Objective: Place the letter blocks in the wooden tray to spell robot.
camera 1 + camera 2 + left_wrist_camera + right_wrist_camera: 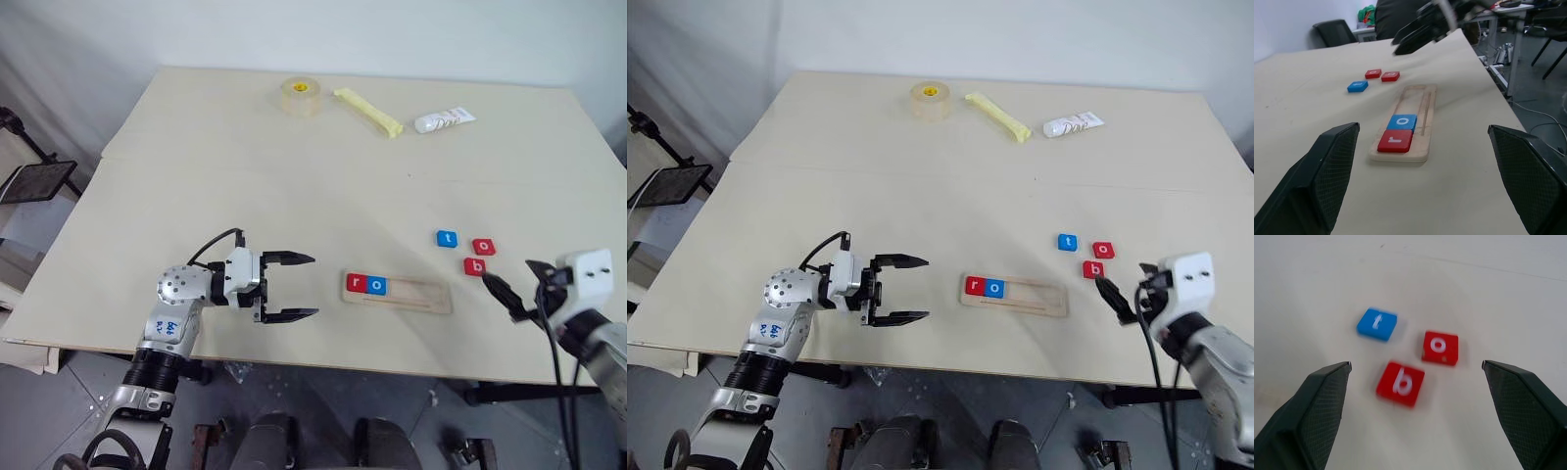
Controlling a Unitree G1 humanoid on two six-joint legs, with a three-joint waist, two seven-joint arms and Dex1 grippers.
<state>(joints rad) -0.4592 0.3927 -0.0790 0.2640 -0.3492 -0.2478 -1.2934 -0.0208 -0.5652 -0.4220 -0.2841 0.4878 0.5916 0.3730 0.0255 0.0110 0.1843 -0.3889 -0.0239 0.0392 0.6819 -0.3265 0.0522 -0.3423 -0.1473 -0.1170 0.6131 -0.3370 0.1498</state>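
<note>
The wooden tray [411, 294] lies near the table's front edge with a red r block [356, 284] and a blue o block [376, 286] at its left end. Three loose blocks sit to its right: a blue t [447, 238], a red o [484, 247] and a red b [475, 266]. My left gripper [296, 287] is open, level, pointing at the tray's left end from a short distance. My right gripper [514, 289] is open, just right of the red b block [1400, 384], which lies ahead between its fingers [1312, 406].
At the table's far side lie a tape roll [301, 97], a yellow stick [368, 112] and a white tube [444, 120]. The table's front edge [294, 360] runs just below both grippers. A black stand [34, 181] sits off the left side.
</note>
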